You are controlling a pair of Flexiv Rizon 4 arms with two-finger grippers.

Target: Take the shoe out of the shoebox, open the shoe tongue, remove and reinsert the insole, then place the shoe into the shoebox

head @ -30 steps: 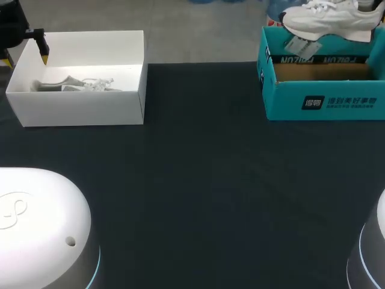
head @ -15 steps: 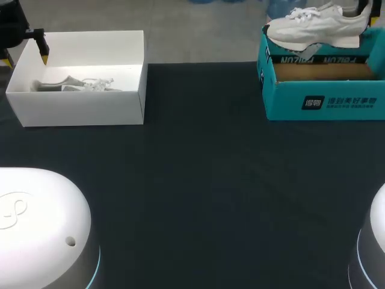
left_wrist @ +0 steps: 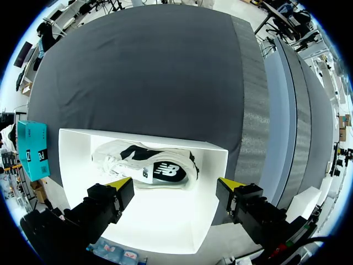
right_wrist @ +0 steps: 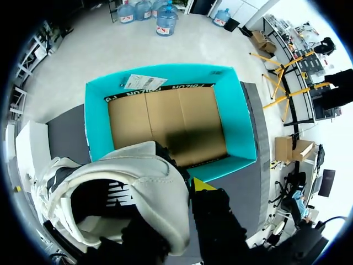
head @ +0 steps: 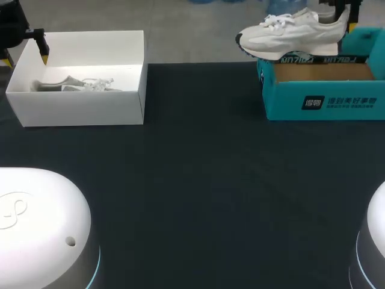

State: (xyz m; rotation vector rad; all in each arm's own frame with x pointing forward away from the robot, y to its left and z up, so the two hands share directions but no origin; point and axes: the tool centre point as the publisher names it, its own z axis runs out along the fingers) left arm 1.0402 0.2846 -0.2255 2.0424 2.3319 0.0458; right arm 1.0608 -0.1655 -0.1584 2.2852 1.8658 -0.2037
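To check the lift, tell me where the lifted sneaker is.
Head view, far right: the white sneaker hangs by its heel from the right gripper, above the teal shoebox, toe jutting past its left side.

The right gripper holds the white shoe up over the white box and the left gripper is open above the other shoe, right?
Not quite: the right gripper holds the white shoe up over the teal shoebox, as the head view shows. The left gripper is open above the other shoe.
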